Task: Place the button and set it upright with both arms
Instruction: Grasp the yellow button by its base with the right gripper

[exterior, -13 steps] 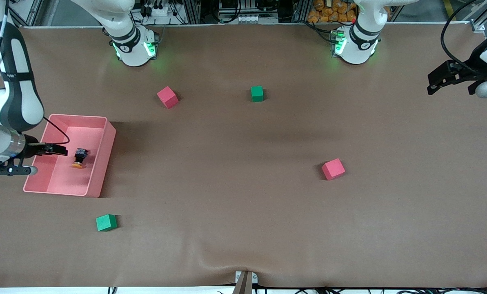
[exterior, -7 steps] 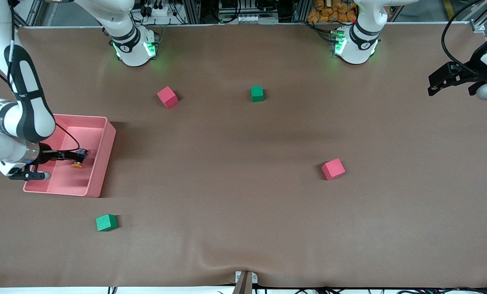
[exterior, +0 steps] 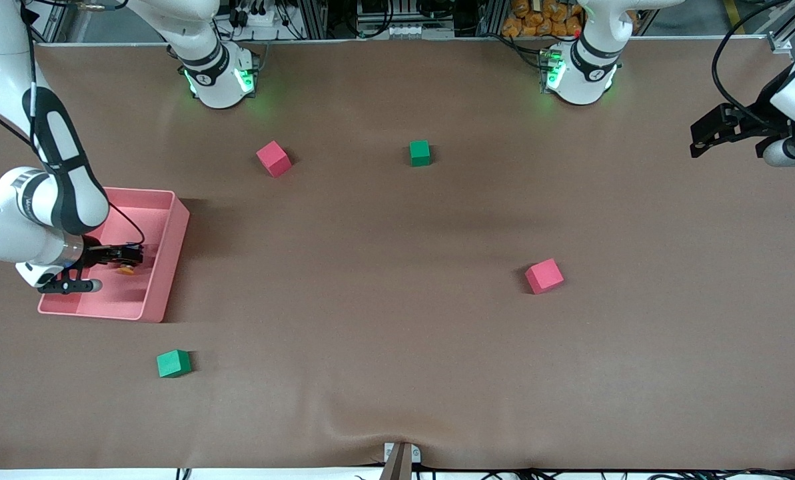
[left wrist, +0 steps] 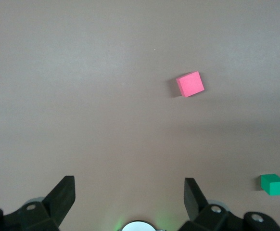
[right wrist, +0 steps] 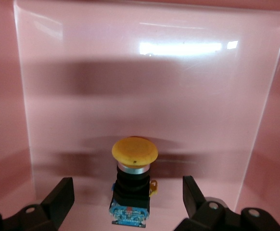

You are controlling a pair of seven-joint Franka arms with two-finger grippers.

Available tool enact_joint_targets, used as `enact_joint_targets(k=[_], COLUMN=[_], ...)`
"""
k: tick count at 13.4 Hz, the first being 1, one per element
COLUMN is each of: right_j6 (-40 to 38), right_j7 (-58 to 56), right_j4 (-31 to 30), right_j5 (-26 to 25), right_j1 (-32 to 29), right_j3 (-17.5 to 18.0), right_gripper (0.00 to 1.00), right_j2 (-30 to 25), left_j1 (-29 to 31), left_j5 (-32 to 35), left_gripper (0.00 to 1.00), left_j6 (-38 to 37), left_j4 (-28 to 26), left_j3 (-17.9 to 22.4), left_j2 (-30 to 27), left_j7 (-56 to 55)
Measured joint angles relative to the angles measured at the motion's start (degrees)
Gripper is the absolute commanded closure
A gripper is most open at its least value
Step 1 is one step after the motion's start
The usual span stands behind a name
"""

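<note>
The button (exterior: 128, 265) lies on its side in the pink bin (exterior: 170, 257), its orange cap toward the front camera. In the right wrist view its orange cap and black body (right wrist: 131, 185) lie on the bin floor (right wrist: 217, 96). My right gripper (exterior: 118, 255) is low in the bin. It is open (right wrist: 125, 199), with one finger on each side of the button's body and not touching it. My left gripper (exterior: 698, 141) waits up in the air over the left arm's end of the table. It is open and empty (left wrist: 128, 195).
A red cube (exterior: 274, 158) and a green cube (exterior: 420, 153) lie near the arm bases. Another red cube (exterior: 544, 276) lies mid-table toward the left arm's end. A green cube (exterior: 173, 363) lies nearer the front camera than the bin. The bin's walls stand close around my right gripper.
My right gripper has come down in the bin to the button, and its open fingers now stand either side of it. The left gripper has shifted slightly. The button has not moved.
</note>
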Motion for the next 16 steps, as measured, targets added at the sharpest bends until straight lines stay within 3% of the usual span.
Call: enact_joint_targets(k=[3, 4, 5, 6, 7, 12, 16], right_j6=[0.7, 1.0, 1.3, 1.6, 1.8, 0.8, -11.1], right_j7=[-0.2, -0.3, -0.4, -0.4, -0.5, -0.9, -1.4], right_j4=[-0.1, -0.1, -0.1, -0.1, -0.1, 0.7, 8.9], right_j5=[0.4, 1.0, 1.4, 1.6, 1.8, 2.0, 2.0], right_j1=[-0.1, -0.1, -0.1, -0.1, -0.1, -0.1, -0.1], right_j3=[0.0, 0.0, 0.0, 0.0, 0.0, -0.1, -0.1], right_gripper=[0.18, 0.36, 0.65, 0.86, 1.0, 1.0, 1.0], right_j2=[1.1, 1.5, 1.9, 2.2, 2.4, 2.3, 2.0], left_j1=[0.2, 0.3, 0.3, 0.3, 0.2, 0.1, -0.1], left_j5=[0.0, 0.0, 0.0, 0.0, 0.0, 0.0, 0.0], left_gripper=[0.0, 0.0, 0.0, 0.0, 0.0, 0.0, 0.0], left_j6=[0.0, 0.0, 0.0, 0.0, 0.0, 1.1, 2.1], left_j4=[-0.9, -1.1, -1.2, -1.2, -1.3, -1.3, -1.3], left_j3=[0.2, 0.3, 0.3, 0.3, 0.3, 0.2, 0.1], left_j2=[0.0, 0.1, 0.1, 0.2, 0.2, 0.6, 0.9], left_j7=[0.0, 0.0, 0.0, 0.0, 0.0, 0.0, 0.0])
